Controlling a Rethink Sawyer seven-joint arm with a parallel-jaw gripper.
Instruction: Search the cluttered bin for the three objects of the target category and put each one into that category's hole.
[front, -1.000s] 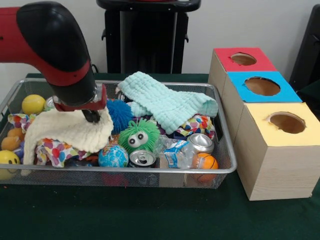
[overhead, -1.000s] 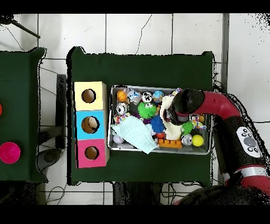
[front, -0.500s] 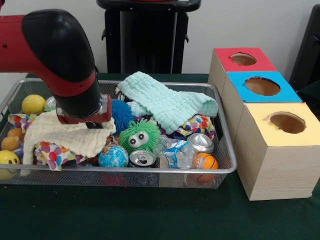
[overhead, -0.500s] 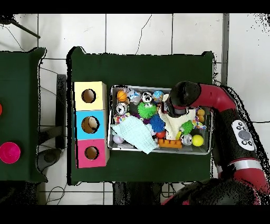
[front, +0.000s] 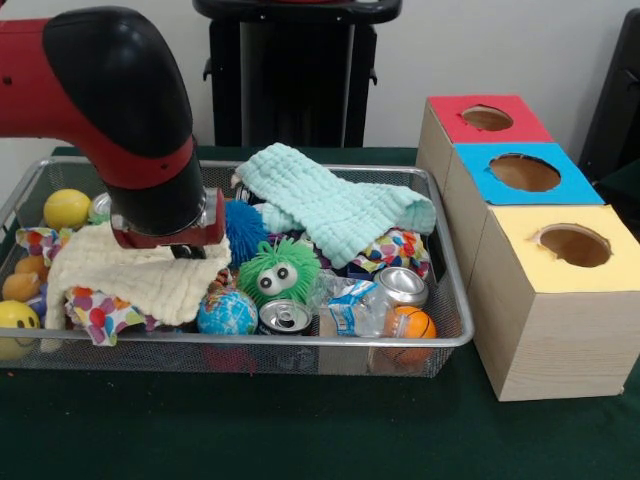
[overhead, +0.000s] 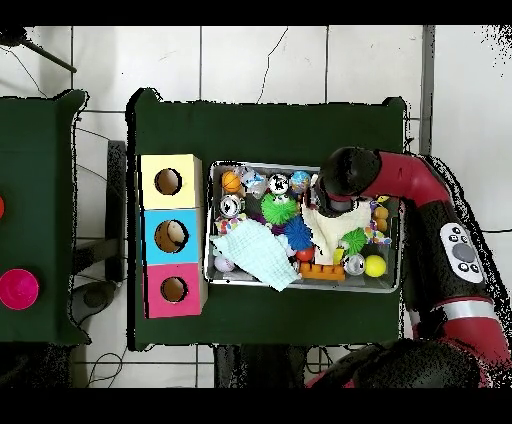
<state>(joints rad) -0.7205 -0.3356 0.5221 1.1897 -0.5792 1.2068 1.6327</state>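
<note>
Wire mesh bin (front: 455, 335) full, clutter unsorted; three wooden hole boxes (front: 545, 290) show nothing inside; claw (front: 185, 248) buried in cream cloth (front: 150, 280), finger state indiscernible.

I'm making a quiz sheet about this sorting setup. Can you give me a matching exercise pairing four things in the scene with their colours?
Things:
1. fuzzy toy with eyes
2. folded cloth lying across the bin
3. box nearest the camera in the front view
4. spiky ball

Colours:
A. yellow top
B. blue
C. green
D. pale mint

Pairs: 1-C, 2-D, 3-A, 4-B
</note>
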